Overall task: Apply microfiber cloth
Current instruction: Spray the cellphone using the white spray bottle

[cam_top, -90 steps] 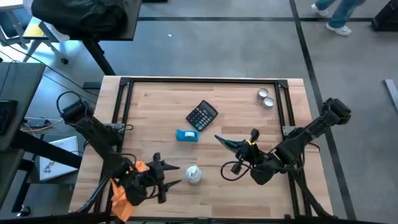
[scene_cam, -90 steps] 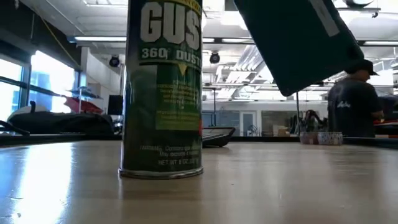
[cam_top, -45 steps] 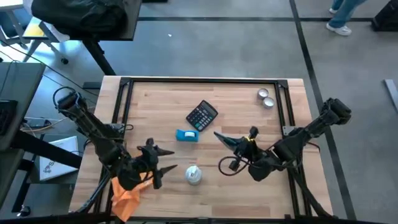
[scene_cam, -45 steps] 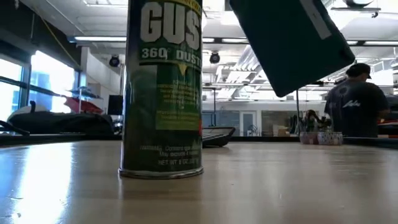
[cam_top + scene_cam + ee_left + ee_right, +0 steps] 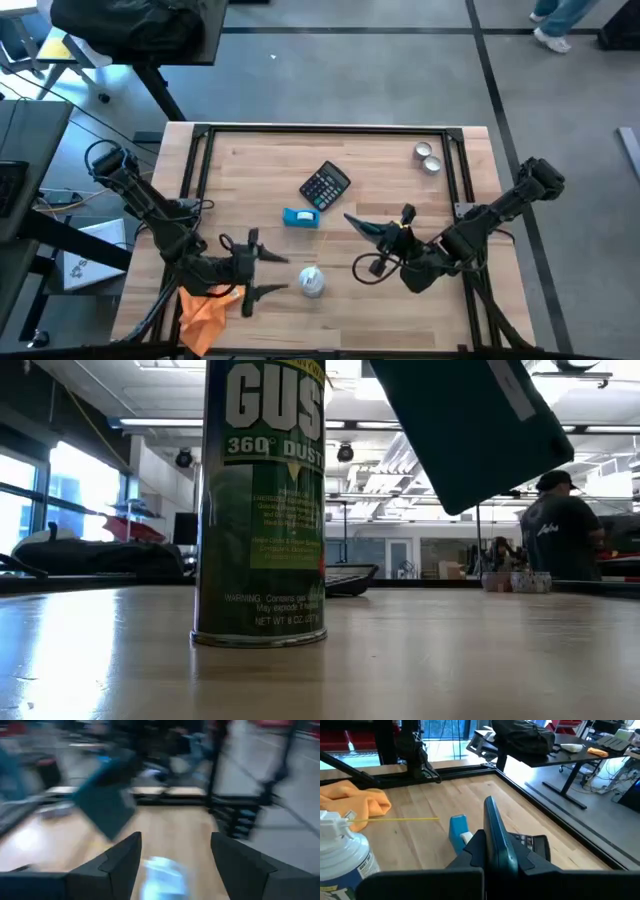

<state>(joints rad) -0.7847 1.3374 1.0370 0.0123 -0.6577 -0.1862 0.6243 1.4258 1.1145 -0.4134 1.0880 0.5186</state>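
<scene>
Lying crumpled at the surface's near left corner, the microfiber cloth (image 5: 205, 311) partly overhangs the edge, and in the right wrist view it shows as an orange heap (image 5: 355, 800) beyond the spray can. The left hand (image 5: 262, 273) hovers just beside the cloth, toward the middle of the surface (image 5: 380, 170), its two dark fingers (image 5: 116, 862) spread wide and released, holding nothing. Just past its fingertips stands the duster can (image 5: 311, 281), green-labelled and upright in the low view (image 5: 262, 500). Behind it lie the small blue box (image 5: 300, 217) and, farther back, the black calculator (image 5: 324, 185). Right of the can, the right hand (image 5: 365, 228) is clenched on a thin dark teal tablet (image 5: 496, 840), held on edge above the surface. Two small metal tins (image 5: 428, 157) sit near the far right corner.
</scene>
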